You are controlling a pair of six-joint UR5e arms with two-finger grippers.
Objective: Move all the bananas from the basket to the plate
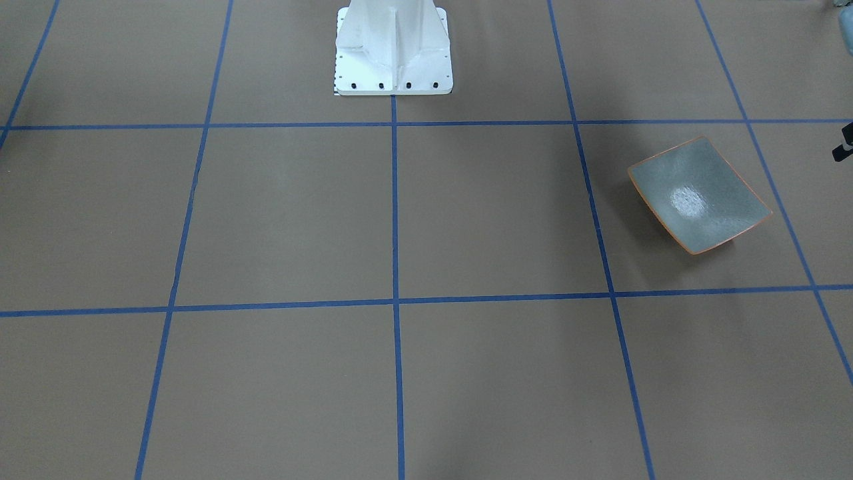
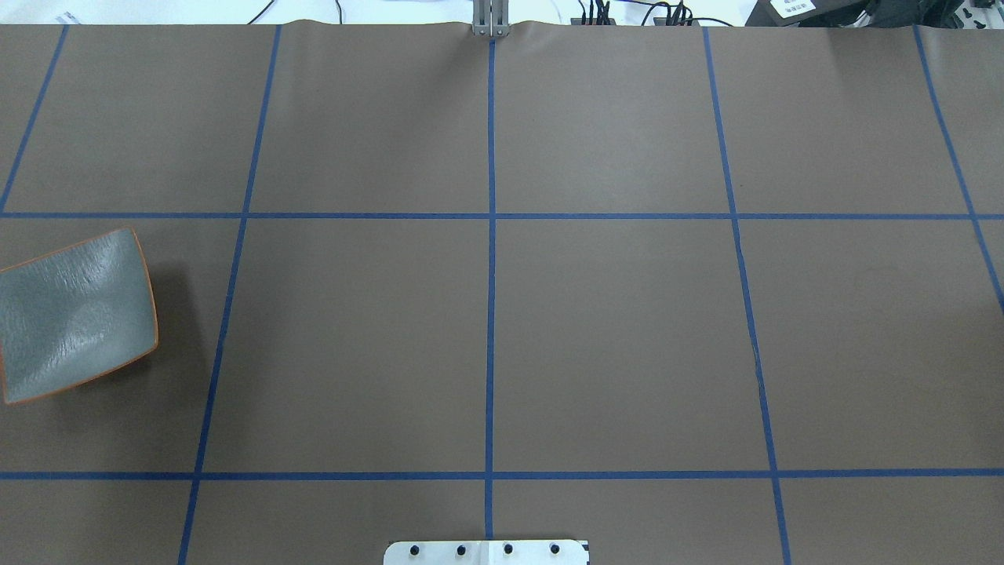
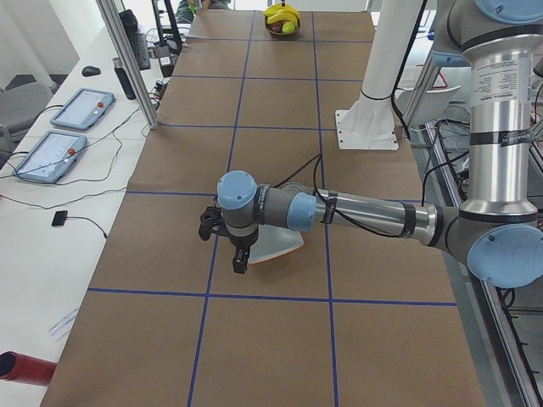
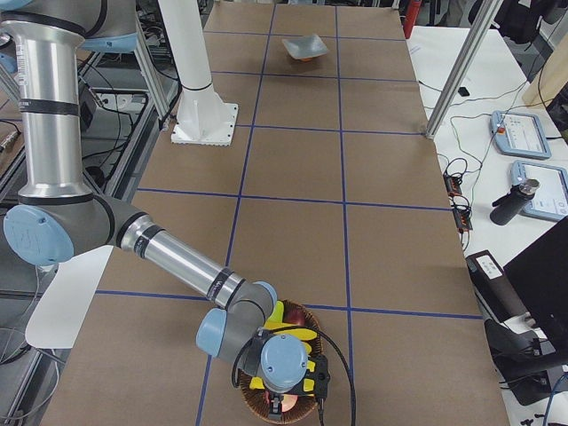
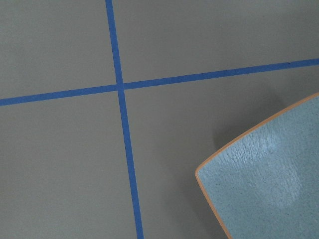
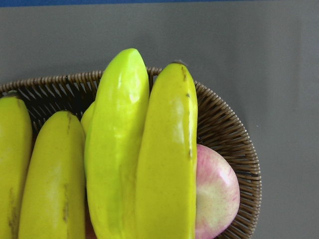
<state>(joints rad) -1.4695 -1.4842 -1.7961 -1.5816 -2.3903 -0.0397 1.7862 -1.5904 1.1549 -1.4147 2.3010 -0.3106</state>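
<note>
The plate (image 2: pixel 74 314) lies at the left end of the table (image 2: pixel 612 329), just beside the left gripper (image 3: pixel 240 261). That gripper hangs well above the table off a level, outstretched forearm. Only the side view catches it, and its fingers stand wide open. Far right, the bananas (image 6: pixel 139 159) lie in the basket (image 6: pixel 224 124) beside an apple (image 6: pixel 217 194). The right gripper (image 4: pixel 282 401) points down over them, its fingers equally open.

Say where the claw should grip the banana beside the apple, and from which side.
Probably the middle of the banana, straight from above: it lies on top, upper side bare. The apple sits lower beside it; the neighbouring banana presses its other side.
</note>
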